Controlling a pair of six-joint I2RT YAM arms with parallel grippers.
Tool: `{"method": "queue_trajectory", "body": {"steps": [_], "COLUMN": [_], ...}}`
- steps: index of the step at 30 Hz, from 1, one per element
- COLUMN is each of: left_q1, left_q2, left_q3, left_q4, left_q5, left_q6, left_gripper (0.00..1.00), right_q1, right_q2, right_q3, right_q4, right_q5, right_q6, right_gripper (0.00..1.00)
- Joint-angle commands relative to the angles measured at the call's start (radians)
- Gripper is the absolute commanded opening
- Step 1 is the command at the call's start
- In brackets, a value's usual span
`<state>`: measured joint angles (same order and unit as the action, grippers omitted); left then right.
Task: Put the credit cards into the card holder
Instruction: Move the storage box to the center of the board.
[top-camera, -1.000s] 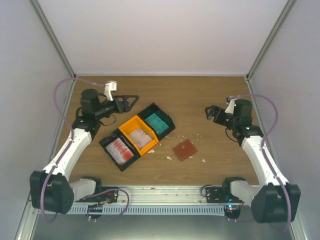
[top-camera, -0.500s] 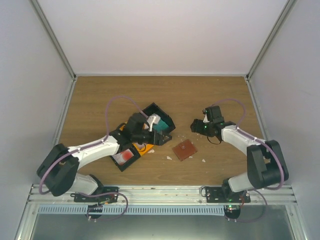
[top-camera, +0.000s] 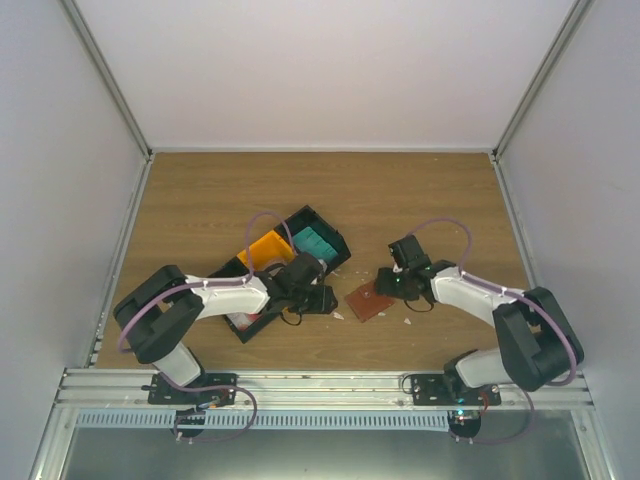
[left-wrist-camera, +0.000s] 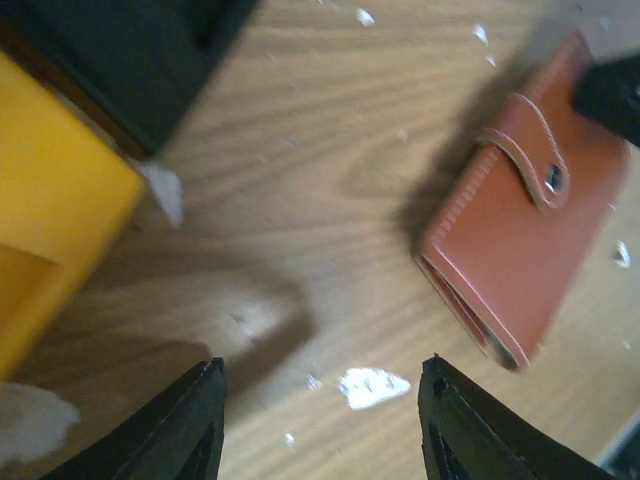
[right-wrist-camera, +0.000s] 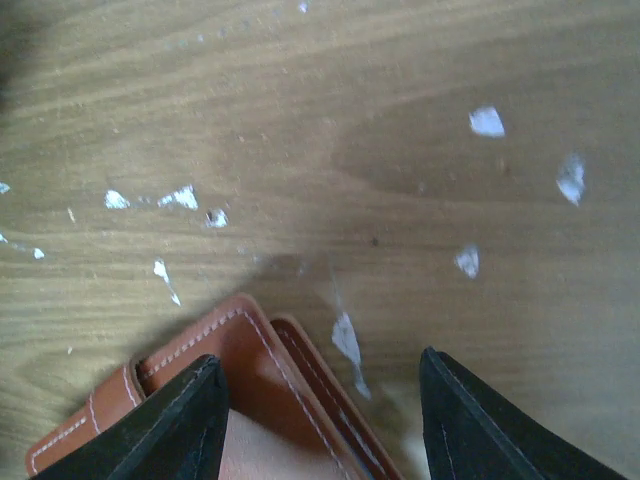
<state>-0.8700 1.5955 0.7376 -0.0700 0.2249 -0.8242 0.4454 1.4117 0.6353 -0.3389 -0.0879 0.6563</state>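
Note:
The card holder is a closed reddish-brown wallet with a snap strap, lying flat on the table. In the left wrist view it lies to the right, ahead of my open, empty left gripper, which is low over bare wood, just left of it. My right gripper is open and empty at the holder's far right corner; that corner lies between its fingers. Teal credit cards sit in the far black bin. The other card stacks are mostly hidden by my left arm.
A yellow bin and a second black bin stand in a row with the teal cards' bin, left of the holder. The yellow bin's corner is close on my left gripper's left. White scraps dot the wood.
My left arm swung from the far left over the bins and down beside the card holder. My right gripper moved left and down onto the holder's corner.

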Motion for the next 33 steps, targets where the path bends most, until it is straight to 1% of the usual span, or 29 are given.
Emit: {"method": "queue_trajectory", "body": {"steps": [1, 5, 11, 16, 18, 20, 21, 23, 26, 29, 31, 33], "left_q1": [-0.001, 0.026, 0.112, 0.196, 0.201, 0.200, 0.198, 0.189, 0.182, 0.175, 0.168, 0.160], "left_q2": [0.040, 0.085, 0.124, 0.159, 0.148, 0.135, 0.126, 0.093, 0.035, -0.017, -0.034, -0.039], "left_q3": [0.093, 0.168, 0.198, 0.252, 0.246, 0.233, 0.221, 0.184, 0.105, 0.031, 0.000, -0.022], "left_q4": [-0.098, -0.189, -0.186, -0.171, -0.135, -0.102, -0.088, -0.055, 0.009, 0.066, 0.112, 0.135], "left_q5": [-0.166, -0.248, -0.272, -0.275, -0.238, -0.157, -0.127, -0.074, 0.003, 0.071, 0.096, 0.115], "left_q6": [0.011, 0.051, 0.129, 0.193, 0.217, 0.230, 0.230, 0.217, 0.176, 0.127, 0.098, 0.070], "left_gripper": [0.56, 0.58, 0.61, 0.63, 0.63, 0.65, 0.65, 0.66, 0.66, 0.67, 0.68, 0.68], "right_q1": [0.041, 0.077, 0.134, 0.189, 0.211, 0.225, 0.232, 0.244, 0.246, 0.245, 0.244, 0.239], "right_q2": [-0.053, -0.078, -0.136, -0.177, -0.178, -0.165, -0.158, -0.144, -0.145, -0.144, -0.122, -0.082], "right_q3": [-0.042, -0.069, -0.119, -0.160, -0.175, -0.191, -0.185, -0.143, -0.061, 0.002, 0.030, 0.044], "right_q4": [-0.066, -0.084, -0.080, -0.016, 0.047, 0.127, 0.140, 0.088, -0.071, -0.193, -0.222, -0.185], "right_q5": [0.071, 0.027, -0.091, -0.210, -0.278, -0.354, -0.360, -0.296, -0.112, 0.062, 0.159, 0.182], "right_q6": [0.089, 0.124, 0.203, 0.284, 0.304, 0.318, 0.319, 0.293, 0.231, 0.167, 0.127, 0.078], "right_gripper": [0.54, 0.54, 0.54, 0.51, 0.51, 0.50, 0.50, 0.50, 0.53, 0.58, 0.62, 0.65]}}
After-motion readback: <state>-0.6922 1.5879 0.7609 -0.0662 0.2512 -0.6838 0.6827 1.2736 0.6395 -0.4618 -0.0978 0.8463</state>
